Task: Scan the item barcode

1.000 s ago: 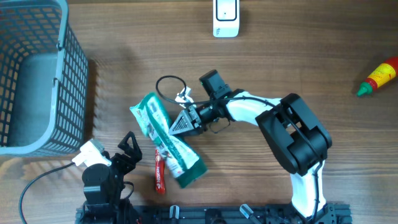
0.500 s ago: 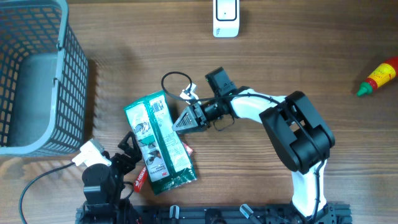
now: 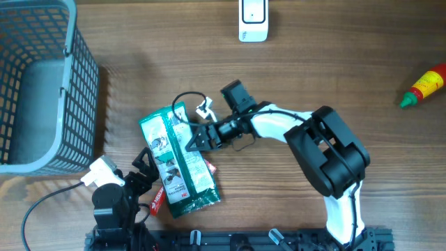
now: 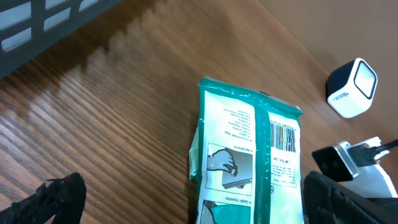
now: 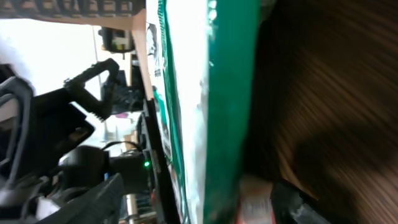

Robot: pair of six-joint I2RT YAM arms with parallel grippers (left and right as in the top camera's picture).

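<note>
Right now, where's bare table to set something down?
Widest bare wood lies between the scanner and the sauce bottle, and between that bottle and the right arm. Crowded between the basket and that arm, around the green packet.

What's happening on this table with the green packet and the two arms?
The right fingers are spread open around the edge of the green packet, which lies on the table with its barcode facing up. The left fingers sit open beside the packet. The white scanner stands apart at the far edge.

The packet (image 3: pixel 178 166) is glossy plastic, the table (image 3: pixel 348 56) matt grained wood.
</note>
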